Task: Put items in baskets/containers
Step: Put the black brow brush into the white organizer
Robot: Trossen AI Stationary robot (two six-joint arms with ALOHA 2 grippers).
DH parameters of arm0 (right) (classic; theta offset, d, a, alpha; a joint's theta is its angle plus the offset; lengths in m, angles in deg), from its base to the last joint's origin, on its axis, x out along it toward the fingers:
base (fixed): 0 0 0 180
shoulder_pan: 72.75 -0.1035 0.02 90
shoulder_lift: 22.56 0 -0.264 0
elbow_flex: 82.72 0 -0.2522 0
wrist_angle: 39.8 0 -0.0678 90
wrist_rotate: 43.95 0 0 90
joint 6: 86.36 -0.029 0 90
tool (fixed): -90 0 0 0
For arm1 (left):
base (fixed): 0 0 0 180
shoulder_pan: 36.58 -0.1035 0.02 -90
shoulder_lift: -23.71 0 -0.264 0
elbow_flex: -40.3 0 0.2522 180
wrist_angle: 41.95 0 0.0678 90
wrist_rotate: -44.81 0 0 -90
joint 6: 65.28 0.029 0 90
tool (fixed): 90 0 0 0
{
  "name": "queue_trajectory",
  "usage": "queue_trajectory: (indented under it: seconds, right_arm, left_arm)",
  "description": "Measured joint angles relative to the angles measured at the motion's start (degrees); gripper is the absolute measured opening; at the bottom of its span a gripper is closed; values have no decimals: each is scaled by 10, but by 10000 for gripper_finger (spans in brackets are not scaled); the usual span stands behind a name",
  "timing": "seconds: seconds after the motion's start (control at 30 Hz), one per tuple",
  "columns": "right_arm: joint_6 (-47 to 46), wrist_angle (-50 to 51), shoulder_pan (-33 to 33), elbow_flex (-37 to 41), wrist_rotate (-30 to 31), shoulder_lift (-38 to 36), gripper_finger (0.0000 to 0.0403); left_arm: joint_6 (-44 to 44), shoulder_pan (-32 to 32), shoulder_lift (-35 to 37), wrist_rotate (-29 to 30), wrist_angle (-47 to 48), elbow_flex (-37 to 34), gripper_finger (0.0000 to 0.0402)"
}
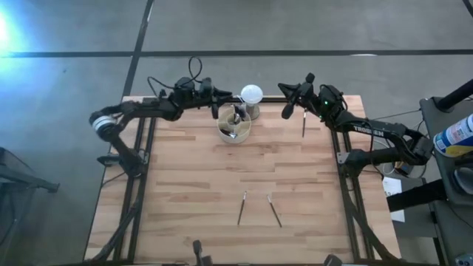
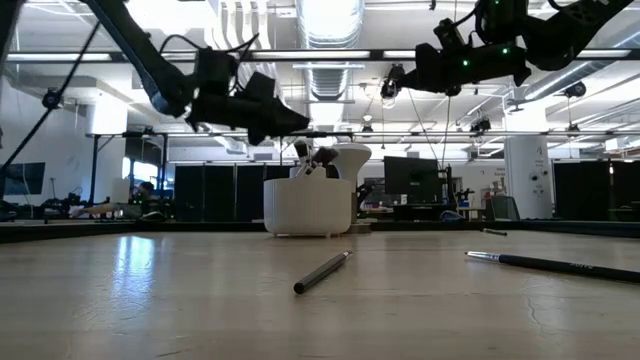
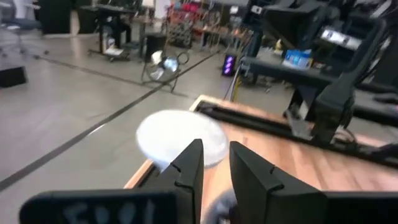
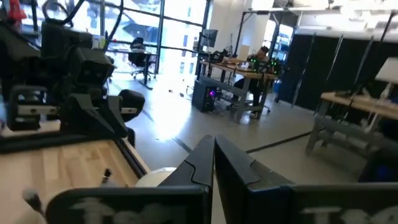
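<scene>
The cream cup-like container (image 1: 233, 127) stands at the table's far middle with several dark brushes (image 1: 236, 117) upright in it; the low view shows it too (image 2: 308, 205). My left gripper (image 1: 224, 94) hovers level just above and to the far left of the cup, nearly shut and empty, its fingers (image 3: 189, 165) closing. My right gripper (image 1: 287, 109) is raised to the right of the cup, shut (image 4: 213, 158) and empty. One brush (image 1: 304, 123) lies flat on the table under it. Two more brushes (image 1: 242, 207) (image 1: 274, 210) lie flat near the front edge.
A white flat-topped, flared head on a small stand (image 1: 252, 95) sits right behind the cup, just ahead of my left fingers (image 3: 181, 140). The table's wooden middle (image 1: 236, 166) is bare between the cup and the two front brushes. Cables and equipment stand off the table's right side (image 1: 443, 148).
</scene>
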Motion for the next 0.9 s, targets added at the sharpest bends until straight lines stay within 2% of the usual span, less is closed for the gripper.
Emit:
queue_trajectory:
  seconds: [0.17, 0.37, 0.5, 0.6, 0.8, 0.9]
  right_arm:
    - [-60, 17, 0, 0, -26, 0, 8]
    - [-58, 71, -4, 0, -57, 0, 8]
    - [-53, 112, -10, 0, -52, 0, 8]
    - [-45, 144, -28, 0, -3, 0, 8]
    - [-44, 261, -48, 0, 178, 0, 8]
    - [-91, 339, -24, 0, 200, 0, 8]
  left_arm:
    - [16, 17, 60, 32, 12, -51, 58]
    - [45, 61, 94, 120, -64, -141, 29]
    - [61, 94, 91, 127, -129, -197, 8]
    - [98, 112, 88, 127, -161, -229, 2]
    - [104, 120, 88, 145, -194, -246, 2]
    - [104, 120, 88, 149, -193, -245, 2]
